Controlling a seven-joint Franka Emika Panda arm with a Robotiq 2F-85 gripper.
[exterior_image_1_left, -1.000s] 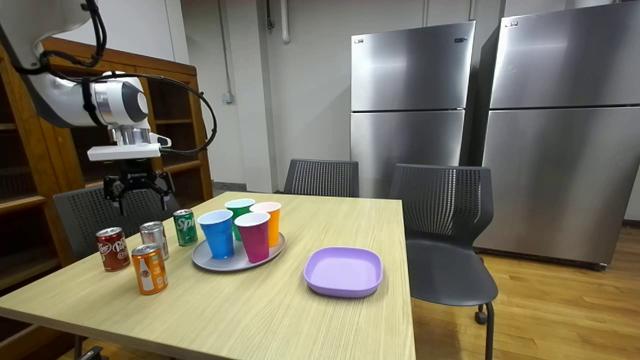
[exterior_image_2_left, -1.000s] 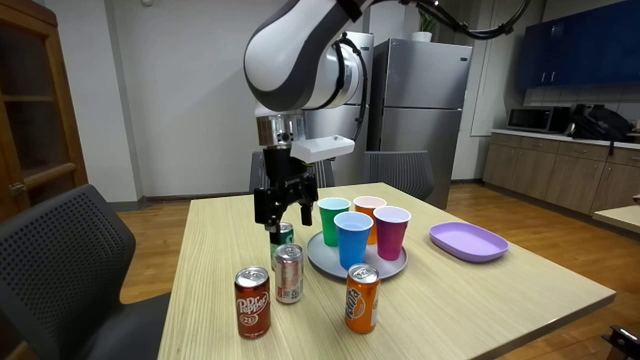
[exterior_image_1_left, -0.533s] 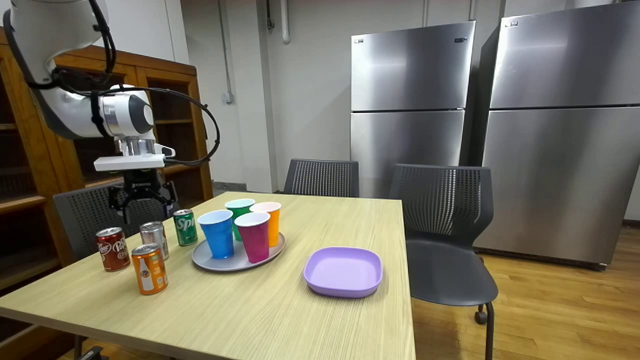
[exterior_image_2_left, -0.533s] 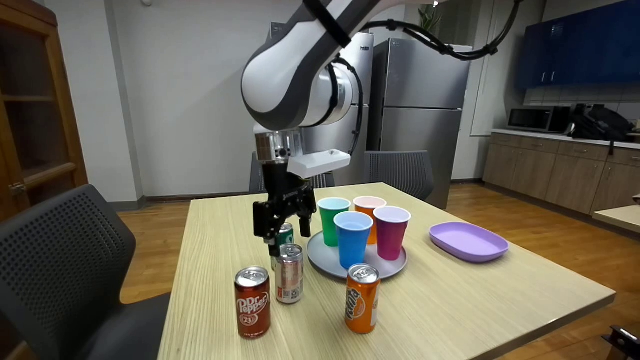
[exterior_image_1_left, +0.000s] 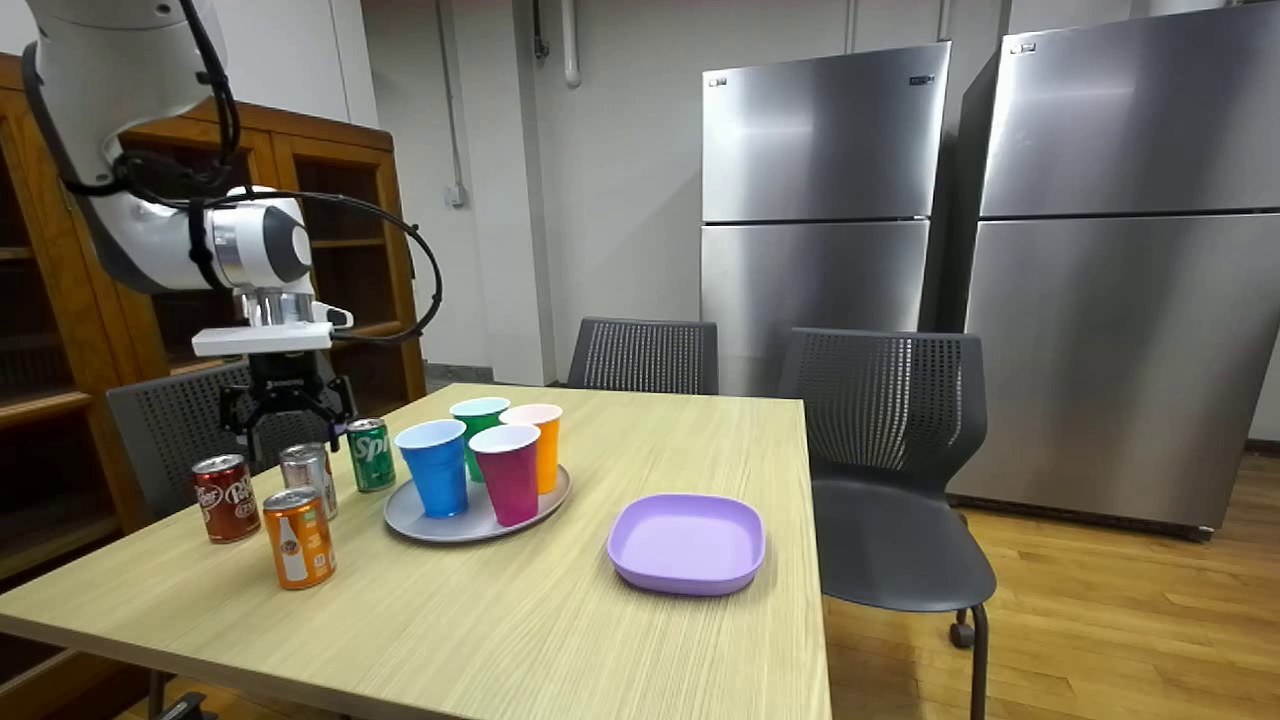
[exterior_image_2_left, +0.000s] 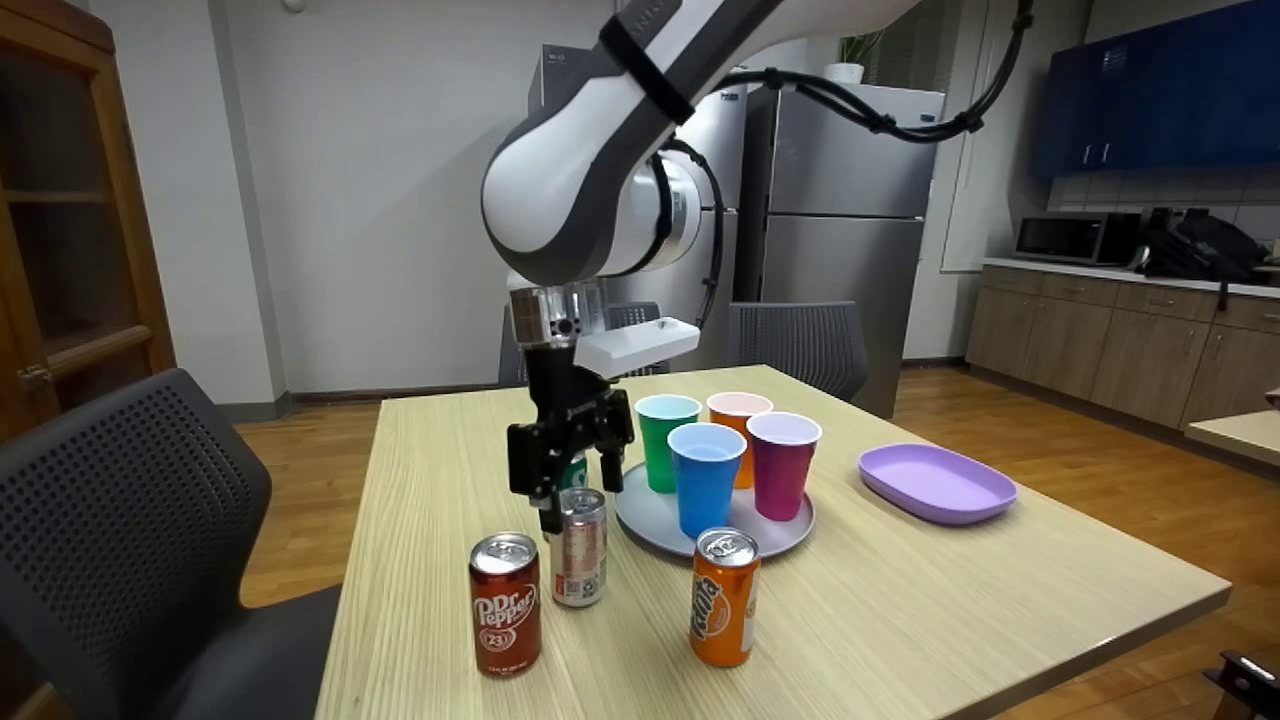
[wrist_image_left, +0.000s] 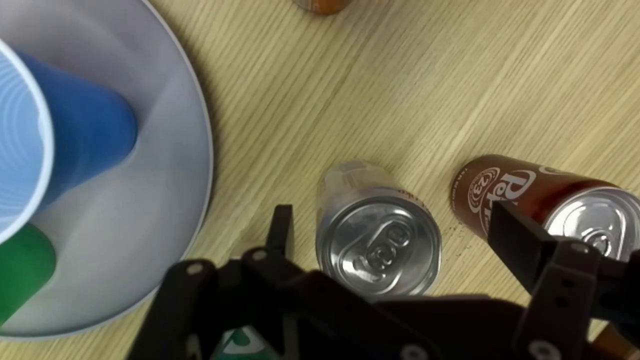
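Observation:
My gripper hangs above the table with its jaws wide apart and nothing held. Directly beneath, the silver can stands upright; in the wrist view its lid lies between the fingers, with a gap on both sides. A dark red Dr Pepper can is beside it, partly behind one finger. The green Sprite can stands on the silver can's other side, mostly hidden by the gripper in an exterior view. An orange Fanta can is nearer the table's edge in both exterior views.
A grey plate close to the cans carries several tall cups, the blue cup nearest the gripper. A purple tray lies farther along the table. Dark chairs surround the table; a wooden cabinet stands behind the arm.
The gripper has come down toward the silver can. Its jaws stay apart. Cans, cups, plate and tray have not moved.

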